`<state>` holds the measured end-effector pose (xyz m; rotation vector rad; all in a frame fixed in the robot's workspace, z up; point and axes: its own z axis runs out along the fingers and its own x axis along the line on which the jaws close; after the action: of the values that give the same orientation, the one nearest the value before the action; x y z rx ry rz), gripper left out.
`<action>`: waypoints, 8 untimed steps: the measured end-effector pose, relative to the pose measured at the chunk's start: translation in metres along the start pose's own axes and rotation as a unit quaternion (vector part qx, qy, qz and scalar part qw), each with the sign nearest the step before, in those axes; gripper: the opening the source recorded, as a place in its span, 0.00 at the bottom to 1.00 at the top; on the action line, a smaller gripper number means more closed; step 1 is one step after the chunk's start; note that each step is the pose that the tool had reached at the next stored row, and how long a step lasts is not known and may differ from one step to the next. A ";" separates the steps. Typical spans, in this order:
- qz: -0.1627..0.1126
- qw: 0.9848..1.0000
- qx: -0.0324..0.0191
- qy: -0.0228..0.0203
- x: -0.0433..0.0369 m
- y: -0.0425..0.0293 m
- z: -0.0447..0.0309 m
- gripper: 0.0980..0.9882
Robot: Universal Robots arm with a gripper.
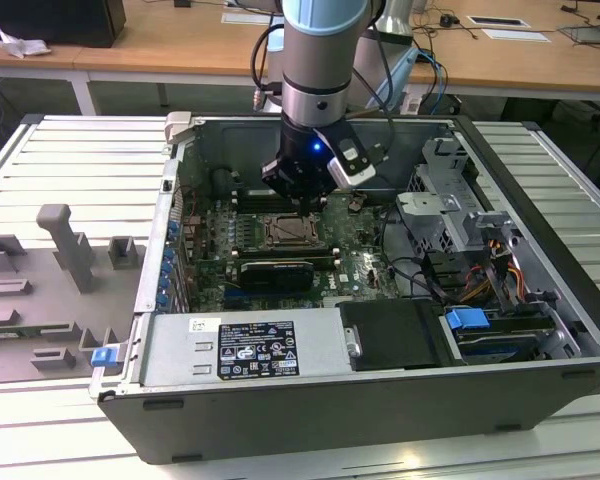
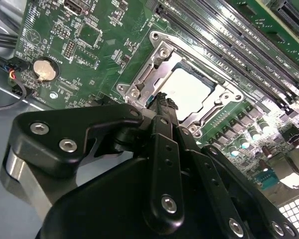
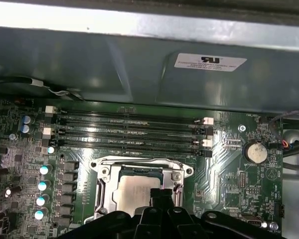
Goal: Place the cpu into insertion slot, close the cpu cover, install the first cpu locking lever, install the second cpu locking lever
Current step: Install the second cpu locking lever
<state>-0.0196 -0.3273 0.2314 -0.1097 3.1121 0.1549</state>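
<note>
While the black two-finger gripper (image 2: 162, 102) hovers with jaws pressed together and empty, tips right at the socket edge, the small flat square cpu with pale silver-grey metal top (image 2: 188, 89) already sits in the square metal-rimmed insertion slot (image 3: 103, 175) on the green motherboard (image 1: 365, 262). The thin silvery cpu cover frame (image 2: 157, 69) appears down around the chip. Judgement: cpu is light, rigid, slick on top, contacts below fragile; handle by opposite edges only. Cover is thin springy metal; push on its rim.
</note>
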 end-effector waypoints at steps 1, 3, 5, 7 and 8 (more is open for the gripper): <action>0.000 1.000 0.000 0.000 0.0000 -0.0004 -0.0001 0.01; 0.000 1.000 0.000 0.000 0.0001 -0.0014 -0.0002 0.01; 0.000 1.000 0.000 0.000 0.0002 -0.0023 -0.0003 0.01; 0.000 1.000 0.000 0.000 0.0003 -0.0034 -0.0010 0.01; 0.000 1.000 0.000 0.000 0.0003 -0.0034 -0.0022 0.01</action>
<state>-0.0196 -0.3309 0.2333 -0.1094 3.1123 0.1546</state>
